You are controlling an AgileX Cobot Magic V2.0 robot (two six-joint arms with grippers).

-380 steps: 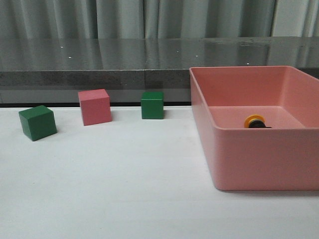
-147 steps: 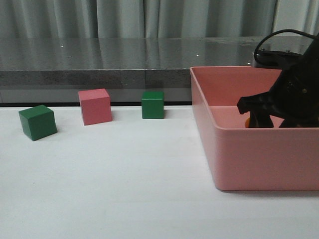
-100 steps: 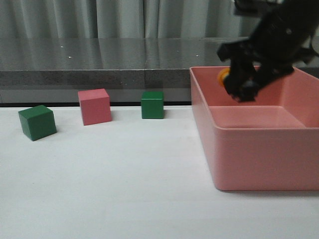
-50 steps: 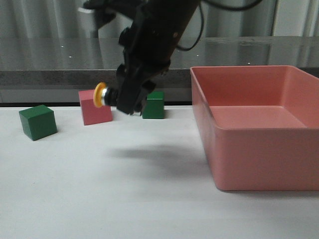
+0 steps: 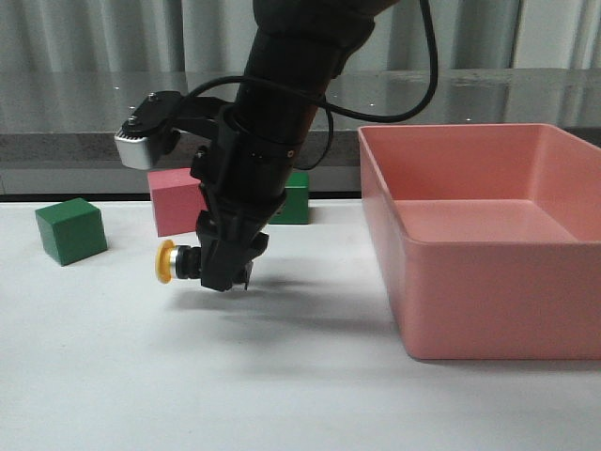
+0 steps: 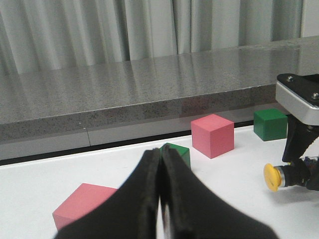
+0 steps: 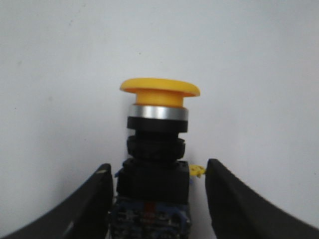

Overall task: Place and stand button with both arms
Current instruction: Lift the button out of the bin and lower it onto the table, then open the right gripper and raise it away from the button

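Observation:
My right arm reaches across the table, and its gripper (image 5: 223, 271) is opening around the button (image 5: 177, 261). The button lies sideways on the white table, yellow cap pointing left. In the right wrist view the button (image 7: 158, 124) sticks out between the fingers of the right gripper (image 7: 158, 167), which are open around its black and blue base. The left wrist view shows the button (image 6: 279, 176) at the far right under the right arm's silver wrist box (image 6: 299, 97). My left gripper (image 6: 160, 155) is shut and empty, over the table's left side, and out of the front view.
A green cube (image 5: 70, 231), a pink cube (image 5: 174, 203) and a second green cube (image 5: 297, 194) stand behind the button. A large pink bin (image 5: 488, 282) fills the right side. The left wrist view shows another pink cube (image 6: 82, 204) close to my left gripper.
The right arm lifted the button out of the pink bin, carried it left across the table and lowered it to the surface in front of the pink cube.

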